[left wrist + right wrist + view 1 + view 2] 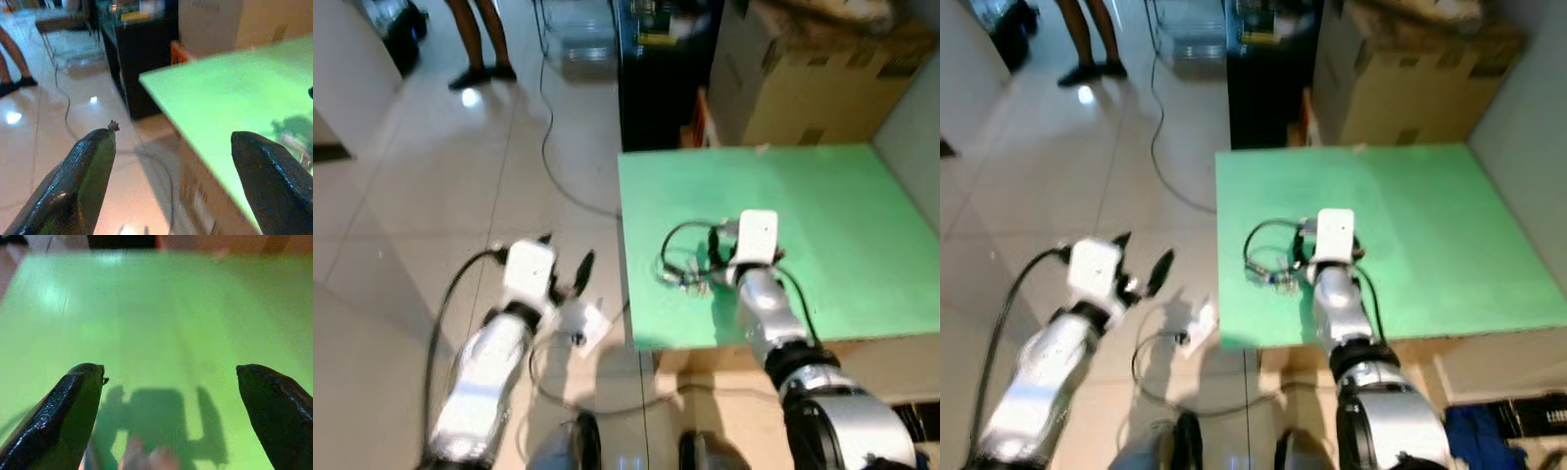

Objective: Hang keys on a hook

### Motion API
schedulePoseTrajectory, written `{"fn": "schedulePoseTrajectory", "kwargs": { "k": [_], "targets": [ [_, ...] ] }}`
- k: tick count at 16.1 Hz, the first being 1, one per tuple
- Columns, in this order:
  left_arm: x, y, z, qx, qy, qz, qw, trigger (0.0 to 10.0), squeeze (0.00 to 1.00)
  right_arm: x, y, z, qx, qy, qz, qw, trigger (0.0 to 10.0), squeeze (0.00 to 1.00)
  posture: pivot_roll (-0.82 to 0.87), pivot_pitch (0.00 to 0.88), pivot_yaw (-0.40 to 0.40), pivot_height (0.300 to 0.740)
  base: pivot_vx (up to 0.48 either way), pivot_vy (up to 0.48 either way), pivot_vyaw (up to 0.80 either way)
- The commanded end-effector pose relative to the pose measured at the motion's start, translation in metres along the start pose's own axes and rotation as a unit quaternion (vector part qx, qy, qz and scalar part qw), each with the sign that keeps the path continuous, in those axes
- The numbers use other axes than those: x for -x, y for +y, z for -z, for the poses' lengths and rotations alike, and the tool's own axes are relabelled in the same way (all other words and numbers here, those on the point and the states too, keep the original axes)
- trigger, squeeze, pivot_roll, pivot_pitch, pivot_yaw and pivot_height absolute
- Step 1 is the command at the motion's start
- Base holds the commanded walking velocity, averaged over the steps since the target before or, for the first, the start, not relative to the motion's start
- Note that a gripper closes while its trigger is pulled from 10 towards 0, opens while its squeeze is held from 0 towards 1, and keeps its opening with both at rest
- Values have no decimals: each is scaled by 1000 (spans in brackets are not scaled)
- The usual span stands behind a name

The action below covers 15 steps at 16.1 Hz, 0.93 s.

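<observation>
On the green counter (862, 245), keys (690, 277) lie near the front edge, just beside the right gripper (171, 377), fingers apart, nothing held. Left gripper (570, 262) hangs over the floor, fingers apart. Nothing grasped yet; pickup and hanging remain.

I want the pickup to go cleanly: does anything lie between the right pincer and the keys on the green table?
Nothing visible does. The right pincer is open over the green table, and the keys lie close beside it on bare surface, near the table's front-left edge.
</observation>
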<state>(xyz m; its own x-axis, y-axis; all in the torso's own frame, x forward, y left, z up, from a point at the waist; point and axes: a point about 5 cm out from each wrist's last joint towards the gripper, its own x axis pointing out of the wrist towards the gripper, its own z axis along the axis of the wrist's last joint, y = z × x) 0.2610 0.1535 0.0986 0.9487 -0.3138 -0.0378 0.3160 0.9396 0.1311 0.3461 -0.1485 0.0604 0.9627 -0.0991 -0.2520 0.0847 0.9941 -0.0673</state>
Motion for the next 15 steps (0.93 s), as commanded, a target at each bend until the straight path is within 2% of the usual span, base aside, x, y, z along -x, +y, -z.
{"fn": "schedulePoseTrajectory", "kwargs": {
  "k": [1, 4, 7, 12, 15],
  "targets": [
    [6, 3, -1, -5, 8, -2, 1000, 10000, 0, 4, 3, 11, -1, 16, -4, 1000, 10000, 0, 36, 324, 45, 740, 0, 0, 0],
    [15, 6, -4, -8, 13, -4, 1000, 10000, 0, 8, 8, 20, 0, 21, 8, 1000, 10000, 0, 61, 330, 47, 740, 0, 0, 0],
    [17, 8, -8, -10, 17, -8, 1000, 10000, 0, 14, 14, 27, 21, 12, 28, 999, 10000, 0, 56, 309, 43, 740, 0, 0, 0],
    [15, 4, -11, -14, 18, -4, 1000, 10000, 0, 16, 15, 33, 15, 25, 31, 999, 10000, 0, 46, 292, 38, 740, 0, 0, 0],
    [13, 4, -13, -18, 16, -8, 1000, 10000, 0, 15, 7, 33, 17, 27, 44, 999, 10000, 0, 46, 300, 39, 740, 0, 0, 0]
  ]
}}
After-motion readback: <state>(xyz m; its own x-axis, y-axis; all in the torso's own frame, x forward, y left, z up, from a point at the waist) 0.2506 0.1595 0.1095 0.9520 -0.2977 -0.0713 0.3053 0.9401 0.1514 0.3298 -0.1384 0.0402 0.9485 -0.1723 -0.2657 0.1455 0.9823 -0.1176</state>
